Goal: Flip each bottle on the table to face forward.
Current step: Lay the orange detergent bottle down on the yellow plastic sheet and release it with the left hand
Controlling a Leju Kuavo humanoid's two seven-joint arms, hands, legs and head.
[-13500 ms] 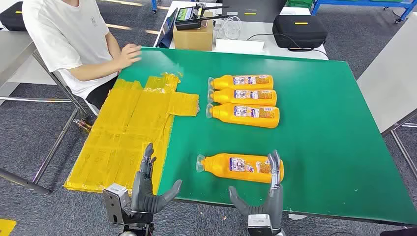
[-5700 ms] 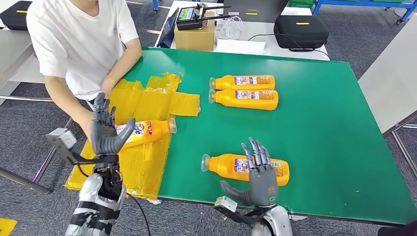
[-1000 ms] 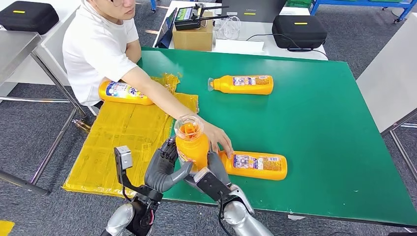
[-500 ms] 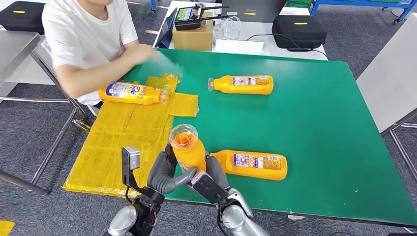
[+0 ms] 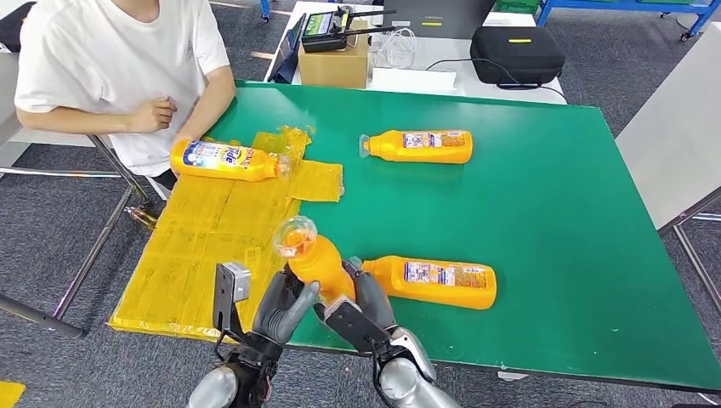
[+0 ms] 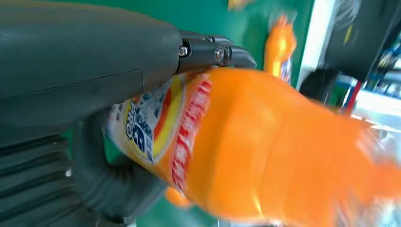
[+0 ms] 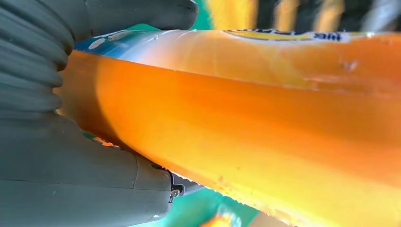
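Between both hands, orange-filled bottle, tilted.

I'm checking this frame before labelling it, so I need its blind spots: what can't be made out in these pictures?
- Held bottle: its base is hidden in the head view by the left hand and right hand.
- Its label text: smeared by blur in the left wrist view.
- Labels on the two bottles lying on the green table: too small to read.
- Person: cut off by the picture's top edge.
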